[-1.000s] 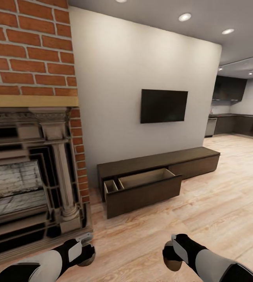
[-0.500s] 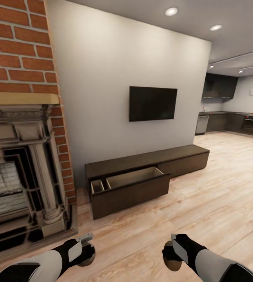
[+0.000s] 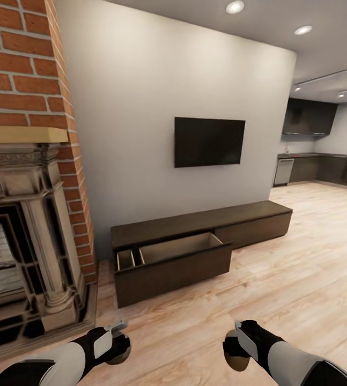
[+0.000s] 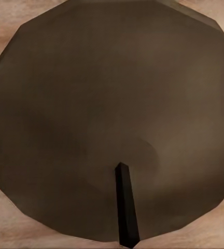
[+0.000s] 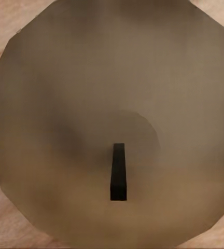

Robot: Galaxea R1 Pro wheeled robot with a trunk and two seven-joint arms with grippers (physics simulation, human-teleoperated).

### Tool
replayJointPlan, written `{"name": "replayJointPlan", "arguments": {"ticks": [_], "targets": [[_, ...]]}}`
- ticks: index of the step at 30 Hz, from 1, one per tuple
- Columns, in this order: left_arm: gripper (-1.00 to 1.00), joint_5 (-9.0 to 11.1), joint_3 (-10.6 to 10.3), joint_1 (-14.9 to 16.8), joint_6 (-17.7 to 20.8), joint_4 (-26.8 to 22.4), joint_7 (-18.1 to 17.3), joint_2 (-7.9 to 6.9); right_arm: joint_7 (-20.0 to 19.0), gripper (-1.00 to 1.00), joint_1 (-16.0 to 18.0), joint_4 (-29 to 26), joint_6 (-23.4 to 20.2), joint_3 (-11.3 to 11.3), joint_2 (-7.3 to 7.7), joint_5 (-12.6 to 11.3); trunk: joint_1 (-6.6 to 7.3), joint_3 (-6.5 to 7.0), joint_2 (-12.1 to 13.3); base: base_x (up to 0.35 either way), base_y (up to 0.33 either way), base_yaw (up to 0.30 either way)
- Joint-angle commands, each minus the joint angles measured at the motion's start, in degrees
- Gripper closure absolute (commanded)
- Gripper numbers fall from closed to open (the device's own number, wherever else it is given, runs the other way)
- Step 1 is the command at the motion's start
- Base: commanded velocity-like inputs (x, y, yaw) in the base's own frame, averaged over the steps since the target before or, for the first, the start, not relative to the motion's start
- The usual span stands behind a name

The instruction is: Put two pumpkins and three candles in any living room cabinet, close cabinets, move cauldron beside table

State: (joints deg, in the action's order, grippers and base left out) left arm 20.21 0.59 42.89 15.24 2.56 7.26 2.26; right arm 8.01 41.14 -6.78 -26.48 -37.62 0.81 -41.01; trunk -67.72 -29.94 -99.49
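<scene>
Dark-brown wood runs low along the grey wall: the cabinet (image 3: 205, 236), seen from the head camera beneath a wall-mounted television (image 3: 209, 141), is shown with one drawer (image 3: 170, 261) pulled out toward the room. Two tan-lined compartments can be made out inside it, and nothing can be seen lying in either from this angle. A brick fireplace (image 3: 23, 214) is framed at the left, and a dark kitchen (image 3: 318, 155) is glimpsed at the far right across the pale plank floor (image 3: 302, 279).

Both arms are held low at the near edge of the picture. The left gripper (image 3: 114, 343) is wrapped around a candle (image 4: 107, 104), which is presented to the left wrist camera as a broad grey-brown disc with a thin black wick. The right gripper (image 3: 236, 346) is closed about a second candle (image 5: 112, 104), paler and tan, likewise seen end-on in the right wrist view. Both are carried well apart from the open drawer.

By the look of things, the task is judged to be at an early or middle stage. Two candles are in hand but not yet stowed, the drawer is left to be shut, and the third candle, the pumpkins, the cauldron and the coffee table are yet to be accounted for.
</scene>
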Motion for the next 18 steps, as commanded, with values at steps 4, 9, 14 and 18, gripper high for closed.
{"name": "replayJointPlan", "arguments": {"ticks": [4,9,14,18], "targets": [[1.00,0.4,0.0,0.1,0.1,0.1,0.2,0.03,0.4,1.00,0.0,-0.2,-0.3,-0.4,0.07,-0.5,-0.01,-0.01,0.0,0.148,-0.313,0.266],[1.00,0.4,0.0,0.1,0.1,0.1,0.2,0.03,0.4,1.00,0.0,-0.2,-0.3,-0.4,0.07,-0.5,-0.01,0.11,0.0,0.106,-0.325,0.272],[1.00,0.4,0.0,0.1,0.1,0.1,0.2,0.03,0.4,1.00,0.0,-0.2,-0.3,-0.4,0.07,-0.5,-0.01,0.16,0.0,0.097,-0.327,0.114],[1.00,0.4,0.0,0.1,0.1,0.1,0.2,0.03,0.4,1.00,0.0,-0.2,-0.3,-0.4,0.07,-0.5,-0.01,0.16,0.0,0.097,-0.327,0.014]]}}
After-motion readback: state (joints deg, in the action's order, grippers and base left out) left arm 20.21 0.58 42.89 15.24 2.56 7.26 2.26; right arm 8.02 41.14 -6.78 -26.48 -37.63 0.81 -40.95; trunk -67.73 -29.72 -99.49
